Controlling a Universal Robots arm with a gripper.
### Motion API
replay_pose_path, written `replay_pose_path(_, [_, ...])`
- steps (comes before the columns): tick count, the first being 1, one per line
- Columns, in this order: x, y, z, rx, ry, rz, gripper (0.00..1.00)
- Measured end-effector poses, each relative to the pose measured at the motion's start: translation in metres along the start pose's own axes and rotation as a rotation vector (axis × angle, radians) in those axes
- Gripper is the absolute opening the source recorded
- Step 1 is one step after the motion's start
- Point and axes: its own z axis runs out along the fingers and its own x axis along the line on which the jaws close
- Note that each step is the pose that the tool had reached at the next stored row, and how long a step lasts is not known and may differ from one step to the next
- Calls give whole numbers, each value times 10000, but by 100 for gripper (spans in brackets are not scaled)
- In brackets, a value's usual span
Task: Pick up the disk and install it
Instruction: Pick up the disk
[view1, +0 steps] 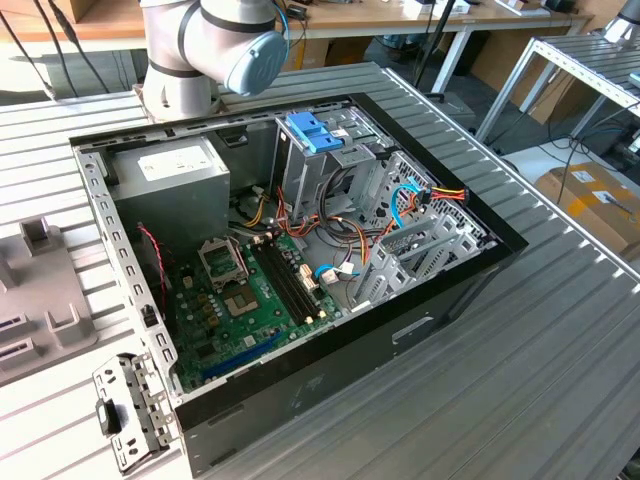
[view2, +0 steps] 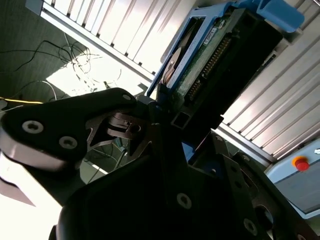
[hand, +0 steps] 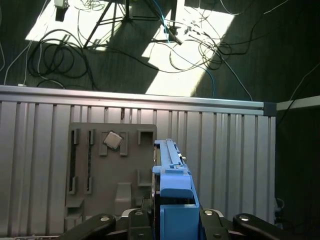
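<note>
My gripper (hand: 175, 219) is shut on the disk (hand: 172, 165), which I see edge-on in the first wrist view, its bright blue end tab nearest the camera. In the second wrist view the disk (view2: 215, 47) shows its dark body, green board and blue rails, clamped at one end between the black fingers (view2: 150, 112). The disk hangs in the air above the ribbed metal table (hand: 225, 150), beside a grey holder plate (hand: 100, 175). In the exterior view the open computer case (view1: 300, 250) lies on the table with the arm's base (view1: 215, 45) behind it.
Inside the case are a pale blue bracket (view1: 308, 130) on the drive cage, a grey power supply (view1: 170, 180), a motherboard (view1: 250, 290) and loose cables. The holder plate carries a chip (hand: 112, 140). A metal bracket (view1: 125, 410) lies by the case's near corner. Cables cover the floor (hand: 125, 45).
</note>
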Motion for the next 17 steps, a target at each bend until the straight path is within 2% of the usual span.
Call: replay_pose_path(17, [97,-25,36,0,0,1,36])
